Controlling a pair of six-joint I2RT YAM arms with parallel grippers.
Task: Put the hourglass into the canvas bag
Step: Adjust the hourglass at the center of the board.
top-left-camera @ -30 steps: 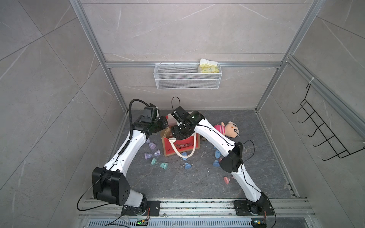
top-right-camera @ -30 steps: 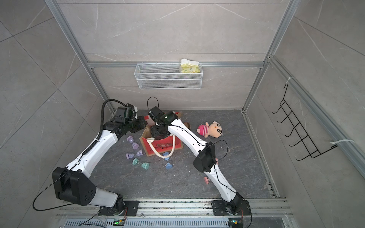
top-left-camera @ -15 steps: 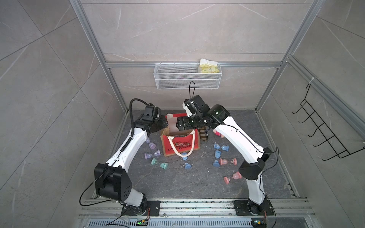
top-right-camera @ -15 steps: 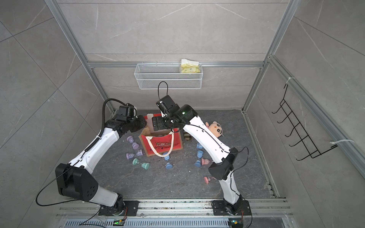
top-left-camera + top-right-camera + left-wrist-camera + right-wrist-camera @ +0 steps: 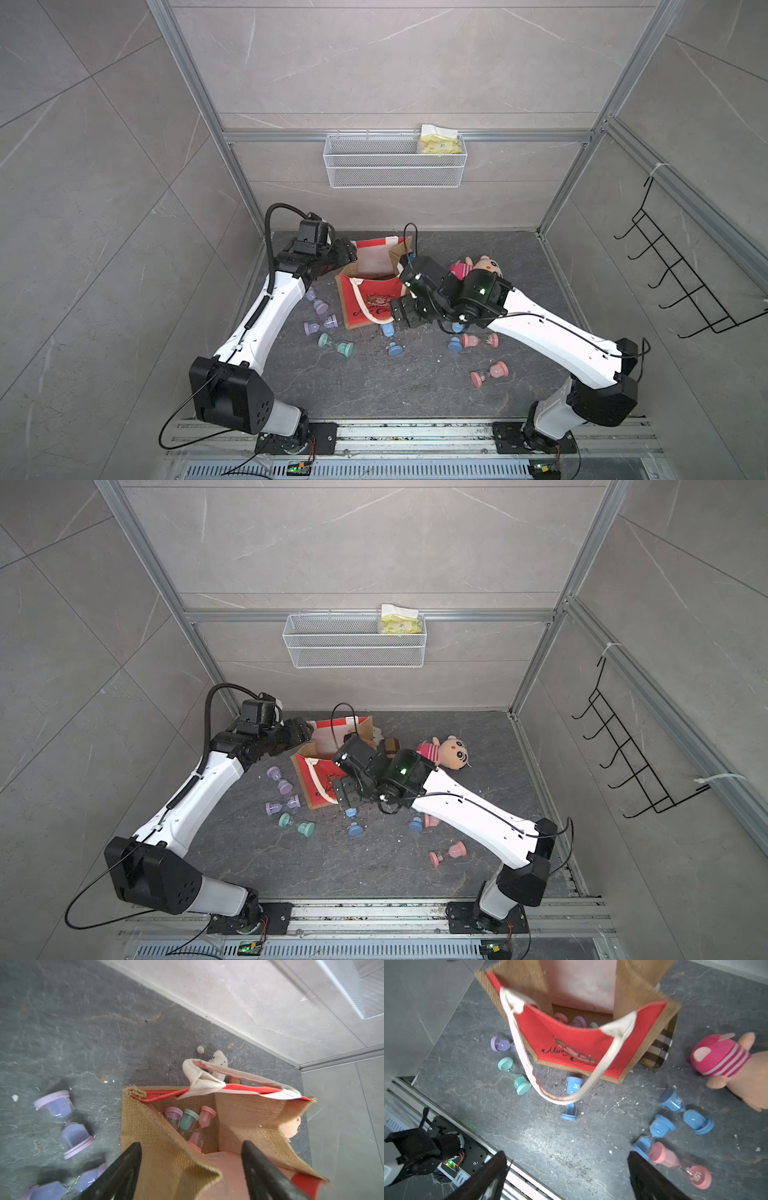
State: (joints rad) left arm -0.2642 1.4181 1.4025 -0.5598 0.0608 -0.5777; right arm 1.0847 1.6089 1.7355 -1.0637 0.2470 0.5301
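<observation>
1. Opening L gripper (image 5: 191, 1144): a sec ago clamped shut on rim of canvas bag (image 5: 166, 1157), now spread wide, straddling the burlap side wall, pinching nothing.
2. Pulling R gripper (image 5: 566, 1154) back: a sec ago reaching down into bag mouth, now hovering high in front of the red panel, spread wide, holding nothing.
3. Seeing hourglasses in bag (image 5: 188, 1120): purple, teal, pink caps lying on the bottom. Not able to tell which went in last.
4. Noting bag standing w/o support, mouth open, rope handle (image 5: 560, 1101) drooping over blue hourglass (image 5: 572, 1084) on floor.
5. Reading this as one drop done, both arms letting go.
6. Counting leftovers outside: pink hourglass (image 5: 662, 1155), teal hourglass (image 5: 521, 1084), purple hourglass (image 5: 72, 1136), more blues, so prob. lining up next pick.
</observation>
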